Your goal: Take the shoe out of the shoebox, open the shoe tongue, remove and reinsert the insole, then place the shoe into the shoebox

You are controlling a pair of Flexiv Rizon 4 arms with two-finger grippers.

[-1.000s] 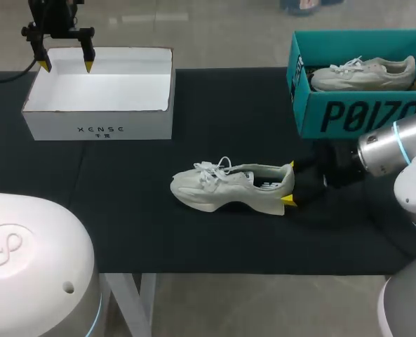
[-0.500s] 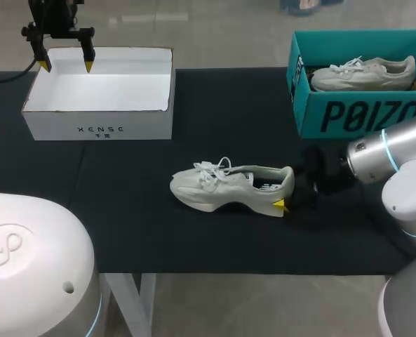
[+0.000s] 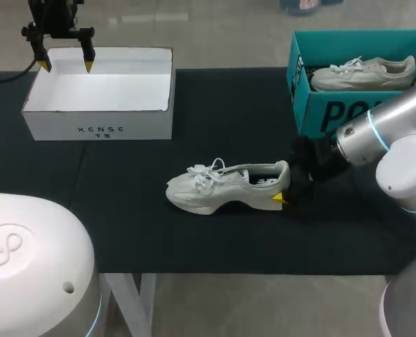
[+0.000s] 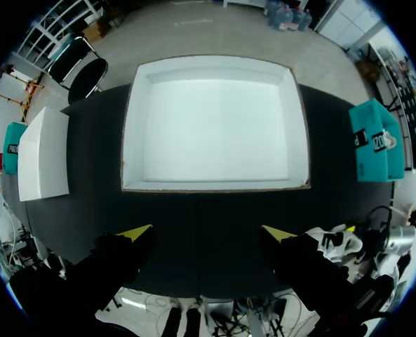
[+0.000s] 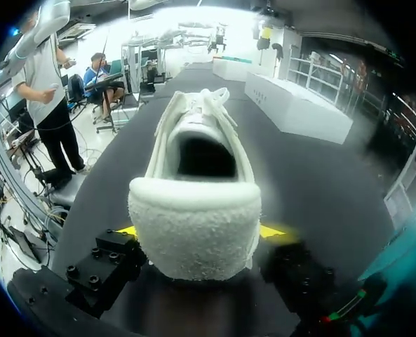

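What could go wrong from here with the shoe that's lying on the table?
The right pincer holds the shoe only at its heel, so the toe end may sag or twist loose if lifted. The left pincer hangs over the white box, far off, so nothing steadies the shoe for opening the tongue.

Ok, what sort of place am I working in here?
Probably a robot test bench: a black-covered table set with an empty white shoebox, a teal shoebox and one loose shoe.
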